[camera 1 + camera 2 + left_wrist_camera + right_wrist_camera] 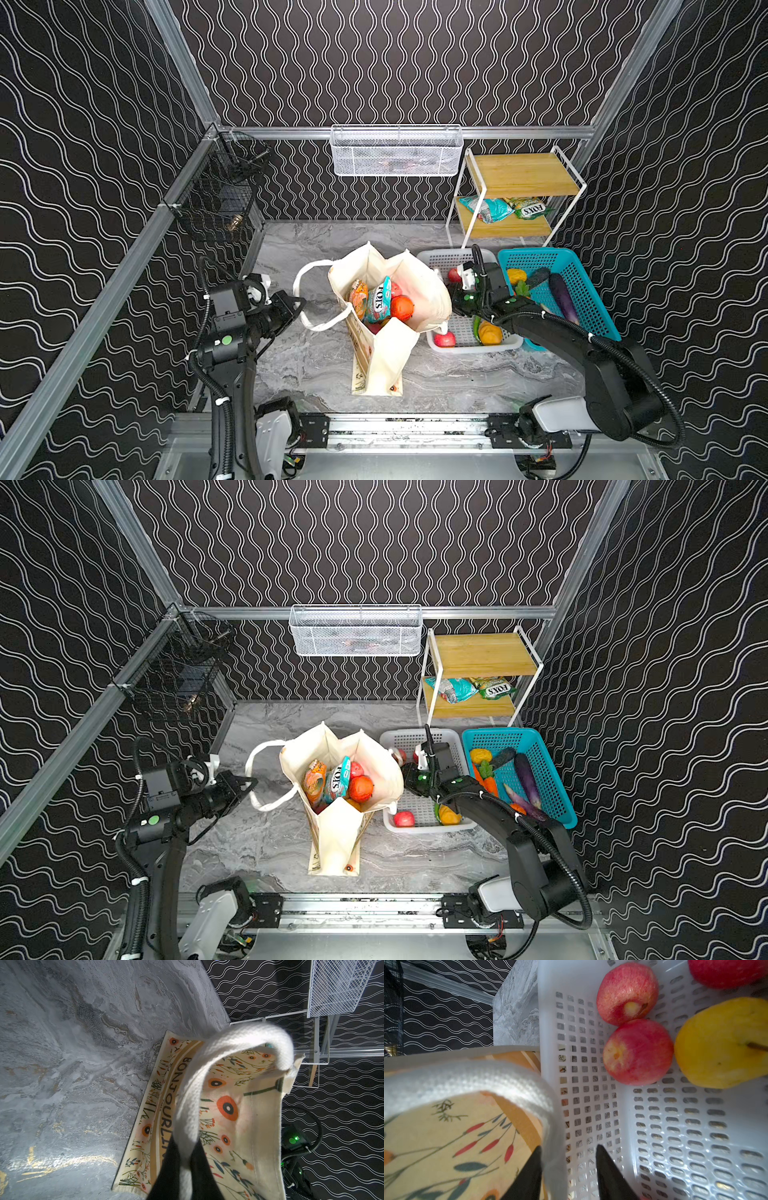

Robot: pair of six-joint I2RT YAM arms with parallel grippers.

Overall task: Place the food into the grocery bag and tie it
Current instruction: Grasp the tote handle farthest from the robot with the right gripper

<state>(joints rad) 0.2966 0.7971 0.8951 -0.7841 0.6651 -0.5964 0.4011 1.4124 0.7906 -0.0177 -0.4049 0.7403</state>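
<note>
Cream flower-print canvas tote (pixel 386 357) stands open mid-counter. Teal FOX'S packet (pixel 379 300) and orange round fruit (pixel 402 307) already inside. Red apples (pixel 637 1051) and yellow pear (pixel 720 1043) lie in white perforated plastic basket (pixel 440 257) against tote. Packing likely unfinished; tying not done.

Left gripper (pixel 185 1159): jaws clamped on left cream handle (pixel 239 1036).

Right gripper (pixel 568 1147): jaws apart, straddling right cream handle (pixel 488 1078).

Bare counter toward left and front edges. Right edge crowded by white basket and teal plastic basket (pixel 582 282).

Wht basket (pixel 462 331) beside teal basket (pixel 584 297)
</note>
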